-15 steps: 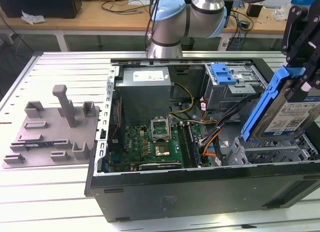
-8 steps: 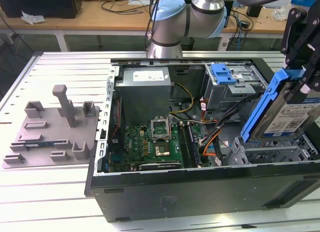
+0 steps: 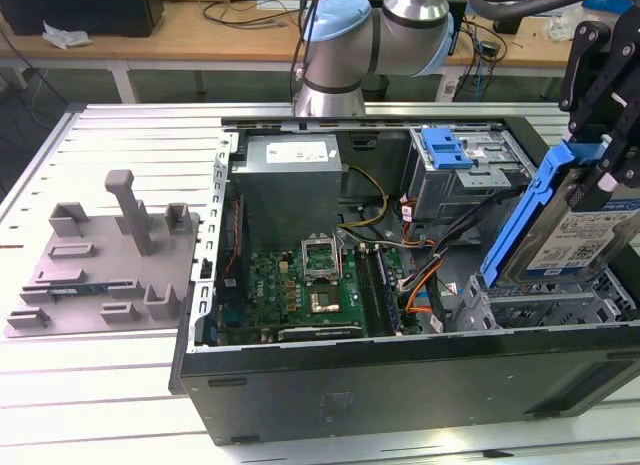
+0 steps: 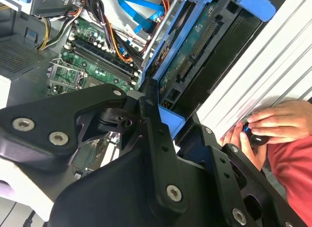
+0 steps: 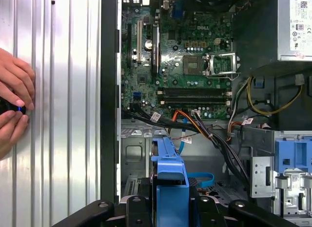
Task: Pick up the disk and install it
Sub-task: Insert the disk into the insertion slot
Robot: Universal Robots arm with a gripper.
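Slatted metal table (image 3: 110, 125) carries everything. On it is an open computer case (image 3: 400, 395), lying on its side with the panel off and the insides facing up. Inside: grey power supply (image 3: 290, 180) toward the far side, green motherboard (image 3: 300, 285) in front of it, grey drive cage (image 3: 470, 175) with a blue latch (image 3: 445, 147) at the far side toward the exterior view's right. A bundle of orange, black and yellow cables (image 3: 420, 275) runs between board and cage. Grey fixture plate (image 3: 110, 255) with upright pegs sits on the table at the exterior view's left, apart from the case. The disk (image 3: 580, 235) is between my fingers, off the table, over the lower bay (image 3: 540, 310) in the case's near corner on the exterior view's right. It stands on edge, not flat. Its long axis is steeply tilted, lower end down by the bay, upper end leaning to the exterior view's right, labelled face toward the exterior camera. Cannot tell if the lower end touches the bay. Its blue bracket (image 3: 525, 220) runs along the long edge. My gripper (image 3: 598, 180) is opening at the disk's upper end, fingers on either side of bracket and drive. The second wrist view shows the disk's circuit-board side (image 4: 195, 51). A person's hands (image 5: 14, 107) rest on the table just outside the case wall, fingers around a small dark object.
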